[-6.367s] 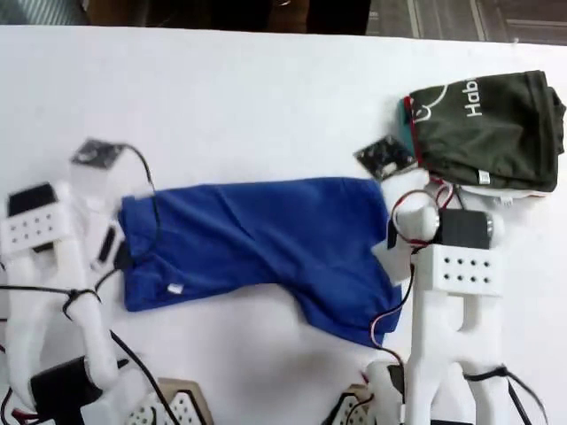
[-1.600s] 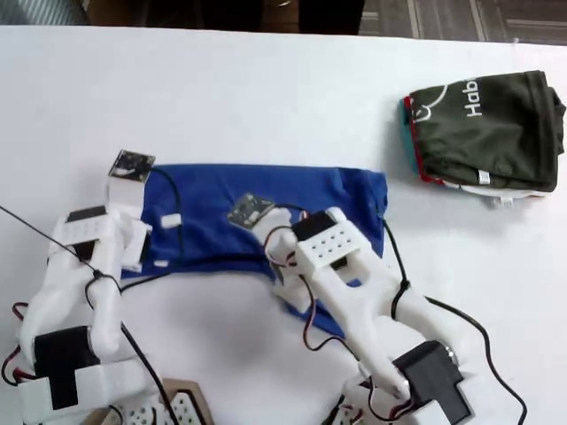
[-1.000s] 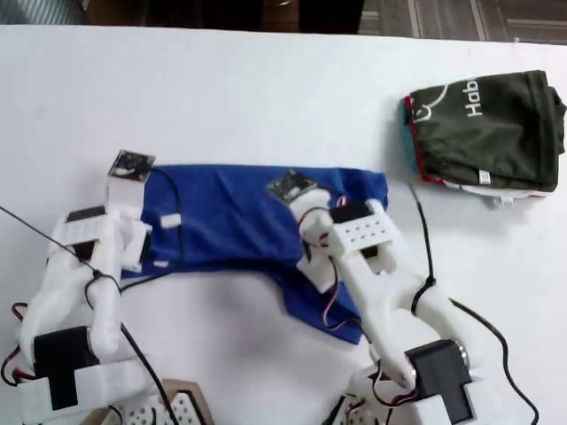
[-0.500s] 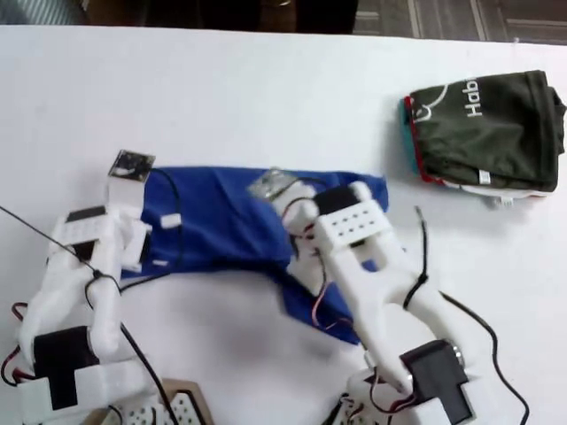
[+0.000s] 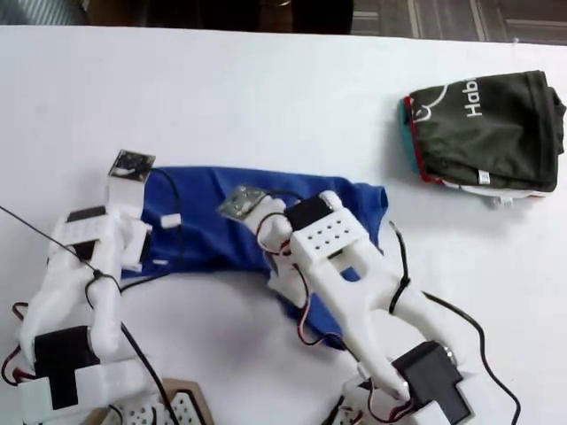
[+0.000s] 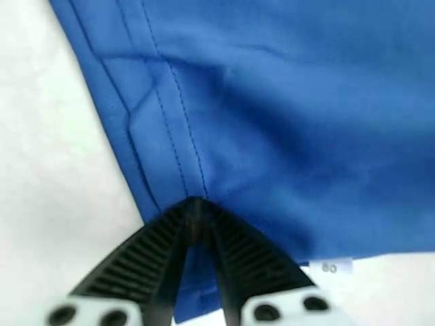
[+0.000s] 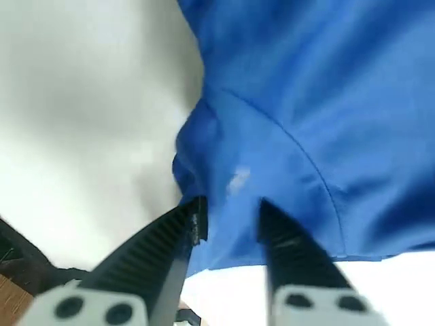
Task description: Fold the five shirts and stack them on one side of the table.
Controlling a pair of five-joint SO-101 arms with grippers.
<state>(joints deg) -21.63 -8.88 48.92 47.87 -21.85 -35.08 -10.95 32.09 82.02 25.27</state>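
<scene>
"Since both arms come in from the near edge of the desk (image 5: 266,88), where does each one sit?"

"The left arm (image 5: 84,266) stretches up to the left end of the blue shirt (image 5: 199,235). The right arm (image 5: 354,292) reaches over the shirt's right half, its white housing above the cloth."

"How does the left end effector (image 6: 196,204) stand?"

"Closed, tips together, pinching the shirt's stitched hem right at the edge of the cloth. A small white tag (image 6: 329,267) shows on the hem near it."

"And the right end effector (image 7: 231,214)?"

"It is down at a bunched fold on the shirt's edge, with bare desk just beside the fold. Whether it is open or clamped on the cloth, I cannot tell."

"How does the shirt itself lie?"

"On the desk, in the near half, spread as a long band from left to right. It is wrinkled around the right arm, and a flap trails toward the near edge under that arm."

"Anything farther back?"

"At the far right sits the stack (image 5: 487,124) of folded shirts, a dark green one on top, with red, teal and white edges showing beneath it. It lies well apart from the blue shirt, with bare white desk between them."
</scene>
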